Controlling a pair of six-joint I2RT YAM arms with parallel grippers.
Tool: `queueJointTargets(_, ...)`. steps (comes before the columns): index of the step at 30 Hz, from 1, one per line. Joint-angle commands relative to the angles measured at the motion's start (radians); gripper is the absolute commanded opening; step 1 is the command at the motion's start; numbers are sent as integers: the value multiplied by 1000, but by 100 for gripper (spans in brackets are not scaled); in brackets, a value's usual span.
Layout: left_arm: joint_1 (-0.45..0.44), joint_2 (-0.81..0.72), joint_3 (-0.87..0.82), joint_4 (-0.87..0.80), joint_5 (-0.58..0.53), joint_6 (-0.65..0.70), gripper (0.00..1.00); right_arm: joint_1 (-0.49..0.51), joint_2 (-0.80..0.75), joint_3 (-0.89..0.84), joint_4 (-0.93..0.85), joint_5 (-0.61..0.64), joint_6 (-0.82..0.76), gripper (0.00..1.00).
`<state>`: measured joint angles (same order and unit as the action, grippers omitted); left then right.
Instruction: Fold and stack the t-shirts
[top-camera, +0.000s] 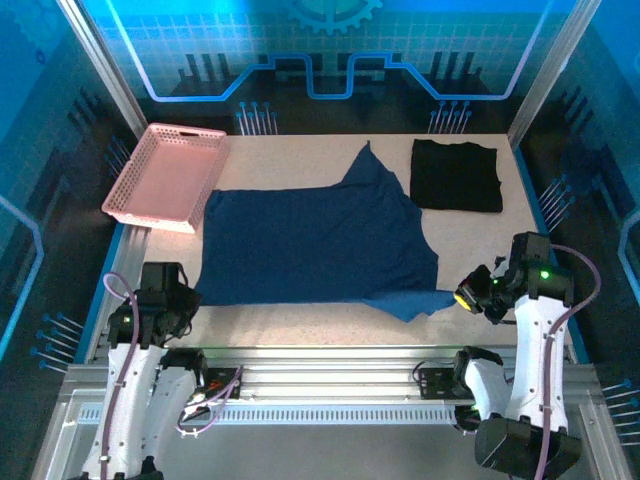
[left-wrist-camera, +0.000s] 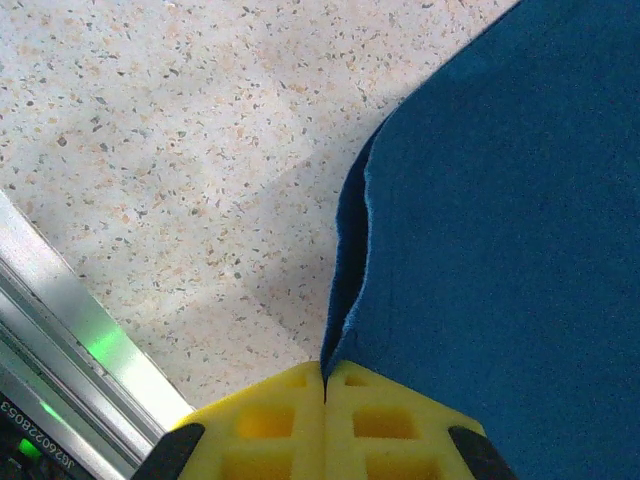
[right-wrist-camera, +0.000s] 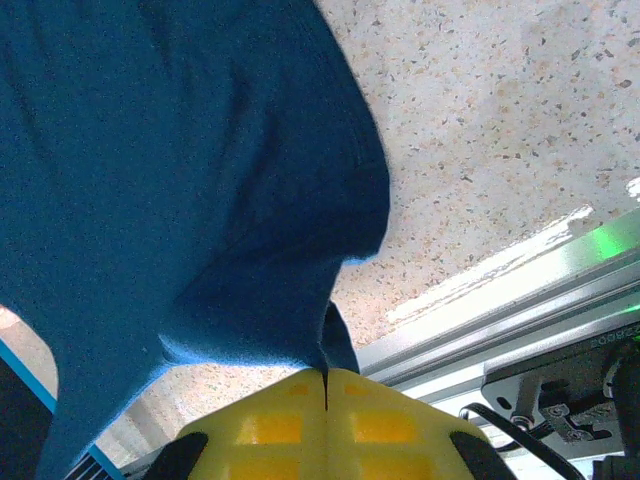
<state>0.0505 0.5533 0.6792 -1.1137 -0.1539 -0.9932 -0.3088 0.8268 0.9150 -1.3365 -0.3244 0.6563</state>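
The left gripper (left-wrist-camera: 323, 385) has its yellow pads (left-wrist-camera: 270, 420) pressed together on the near-left corner of the navy t-shirt (top-camera: 315, 240), pinching the hem; the right gripper (right-wrist-camera: 327, 375) is clamped in the same way on the shirt's near-right corner, where the cloth curls into a fold; between the two grips the navy t-shirt lies spread across the middle of the table (top-camera: 300, 322); the black t-shirt (top-camera: 456, 175), folded square, lies at the far right, just beside the navy cloth; a pink basket (top-camera: 165, 175) sits at the far left.
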Motion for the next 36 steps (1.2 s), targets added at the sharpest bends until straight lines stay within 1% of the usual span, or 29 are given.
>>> queueJointTargets(1, 9, 25, 21, 28, -4, 34, 0, 51, 21, -49, 95, -65, 63, 0)
queueJointTargets(3, 10, 73, 42, 60, 5, 69, 0, 114, 76, -41, 178, -44, 73, 0)
queueJointTargets(6, 9, 141, 88, 93, -13, 123, 0, 224, 218, 73, 225, 31, 32, 0)
queueJointTargets(9, 9, 200, 119, 135, -26, 168, 0, 274, 349, 177, 260, 72, -9, 0)
queueJointTargets(13, 12, 282, 141, 167, -60, 211, 0, 288, 488, 292, 296, 119, -59, 0)
queueJointTargets(17, 24, 326, 131, 199, -76, 233, 0, 293, 603, 385, 301, 151, -116, 0)
queueJointTargets(23, 31, 413, 132, 271, -56, 267, 0, 294, 724, 485, 303, 189, -188, 0)
queueJointTargets(29, 31, 484, 116, 311, -67, 280, 0, 299, 827, 583, 295, 219, -245, 0)
queueJointTargets(36, 31, 554, 110, 365, -72, 294, 0, 332, 942, 700, 275, 243, -299, 0)
